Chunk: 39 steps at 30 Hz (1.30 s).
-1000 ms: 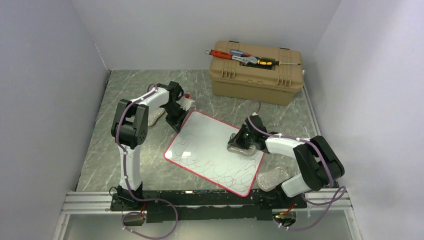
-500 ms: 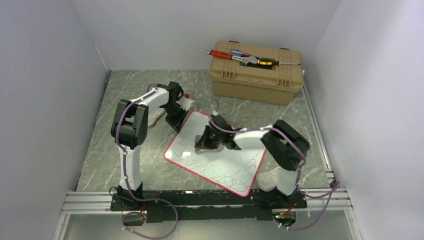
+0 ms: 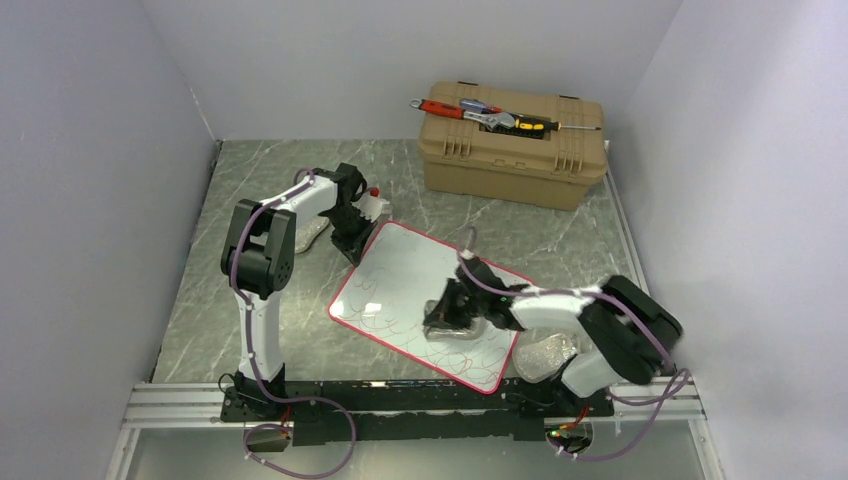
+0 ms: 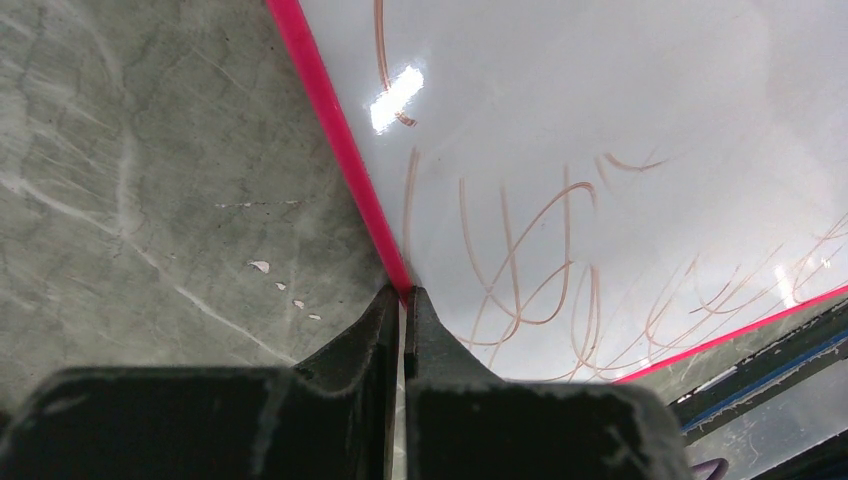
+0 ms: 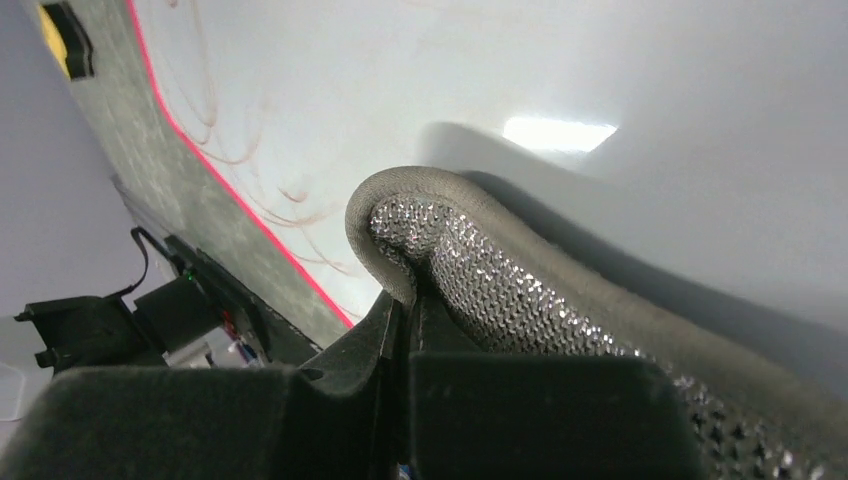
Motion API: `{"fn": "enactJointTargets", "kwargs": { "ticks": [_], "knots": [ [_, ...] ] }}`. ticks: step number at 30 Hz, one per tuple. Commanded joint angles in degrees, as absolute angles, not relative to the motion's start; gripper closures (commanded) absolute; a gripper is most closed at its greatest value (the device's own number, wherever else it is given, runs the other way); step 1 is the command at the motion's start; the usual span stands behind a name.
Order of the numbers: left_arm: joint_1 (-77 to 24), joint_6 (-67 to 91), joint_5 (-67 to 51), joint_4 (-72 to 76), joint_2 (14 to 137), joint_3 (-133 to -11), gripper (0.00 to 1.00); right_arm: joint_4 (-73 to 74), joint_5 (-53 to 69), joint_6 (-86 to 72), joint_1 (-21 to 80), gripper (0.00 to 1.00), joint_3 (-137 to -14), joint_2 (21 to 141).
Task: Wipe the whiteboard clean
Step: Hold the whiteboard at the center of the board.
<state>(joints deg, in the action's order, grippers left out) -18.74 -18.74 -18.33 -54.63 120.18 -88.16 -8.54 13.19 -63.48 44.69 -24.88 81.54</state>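
A grey marbled bench [image 3: 250, 200] is enclosed by plain pale walls. Near its middle the whiteboard [image 3: 400, 265] is laid flat, turned at an angle to the bench edges. Reddish-brown pen scribbles [image 3: 385, 322] are spread over its near-left part and along its near edge, and in the left wrist view they are seen looping close to the red rim.

The rim about midway along the board's left edge is gripped by the left tool [image 4: 404, 296], its jaws closed on the thin red edge. A silvery mesh pad [image 3: 455, 325] with a grey border is pressed onto the near-right part of the board. It is pinched at a folded edge by the right tool [image 5: 408, 300], whose jaws are clamped tight on it.

A second pad [image 3: 545, 355] is laid on the bench just beside the board's near-right corner, and a similar greyish pad [image 3: 310, 233] is found beside the left arm. A small white item with a red tip [image 3: 373, 203] is placed just beyond the left tool.

At the far right, well apart from the board, a tan toolbox [image 3: 515, 160] is set. Red-handled pliers [image 3: 440, 107], a wrench [image 3: 492, 118] and a yellow-and-black screwdriver [image 3: 540, 125] are laid on its lid.
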Motion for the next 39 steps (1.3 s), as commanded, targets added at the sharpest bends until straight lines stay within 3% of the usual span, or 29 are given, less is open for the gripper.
{"fn": "enactJointTargets", "kwargs": {
  "ticks": [1,4,7,16,19,25,32,35,39],
  "knots": [
    [-20.2,-20.2,-18.2,-49.9,123.8,-84.6,0.96,-1.9,15.2,-56.8,50.1,1.0,-37.2,98.7],
    [-20.4,-20.1,-18.7,-50.0,123.8,-84.6,0.96,-2.4,18.3,-55.8,52.1,1.0,-48.1,109.8],
    [-20.5,-20.0,-18.8,-49.8,123.3,-84.3,0.96,-1.4,19.1,-56.2,52.3,1.0,-51.0,110.7],
    [-20.5,-19.8,-20.2,-49.7,121.8,-84.4,0.96,11.8,12.8,-61.3,49.7,1.0,-26.3,80.8],
    [-20.6,-19.9,-20.7,-49.5,121.0,-84.1,0.96,12.3,13.0,-63.4,49.7,1.0,-20.9,76.0],
    [-20.6,-20.1,-21.2,-49.8,120.8,-84.2,0.96,1.4,16.2,-64.0,51.3,1.0,-24.9,90.6],
    [-20.6,-19.8,-21.7,-50.3,120.4,-84.5,0.96,6.4,13.6,-58.4,55.3,1.0,-52.1,112.5],
    [-20.6,-19.7,-22.2,-51.2,121.0,-85.3,0.96,7.5,12.9,-57.7,55.4,1.0,-53.9,111.8],
    [-20.5,-19.4,-22.0,-49.9,120.8,-84.8,0.96,7.6,12.4,-58.6,55.1,1.0,-43.3,102.5]
  ]
}}
